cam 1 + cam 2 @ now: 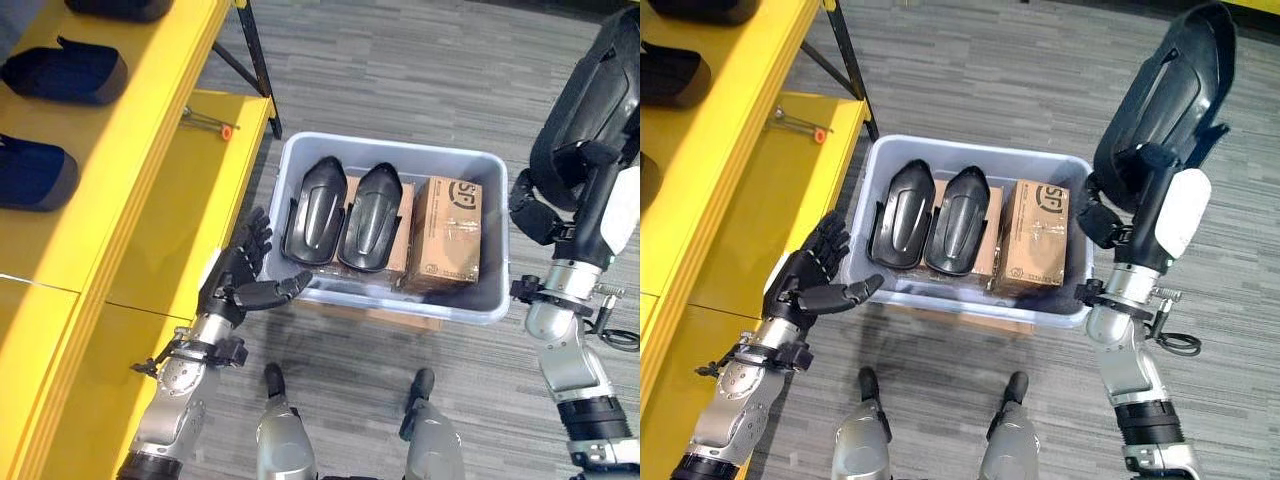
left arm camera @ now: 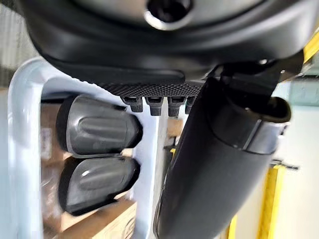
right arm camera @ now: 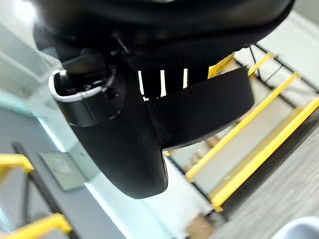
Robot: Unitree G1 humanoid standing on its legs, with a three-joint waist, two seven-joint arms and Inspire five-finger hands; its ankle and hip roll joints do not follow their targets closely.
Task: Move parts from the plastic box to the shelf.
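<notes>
Right hand [image 1: 1140,175] clamped on a black part [image 1: 1175,85] held high, left hand [image 1: 245,270] spread beside the plastic box [image 1: 390,152], two parts [image 1: 345,215], printed carton [image 1: 445,232] inside, yellow shelf [image 1: 150,130] left.

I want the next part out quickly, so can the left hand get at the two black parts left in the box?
Probably yes: the left hand is open beside the box wall, and the black parts lie uncovered on top.

Both eye views: head height, looking steeply down, box [image 1: 300,150] mid-frame, yellow shelf [image 1: 130,150] along left; same scene, slightly offset sideways. Left wrist view: very close along left hand [image 2: 219,164], facing box rim and two black parts [image 2: 97,124]. Right wrist view: very close along right hand [image 3: 119,129], facing black part [image 3: 204,112], yellow racks beyond.
</notes>
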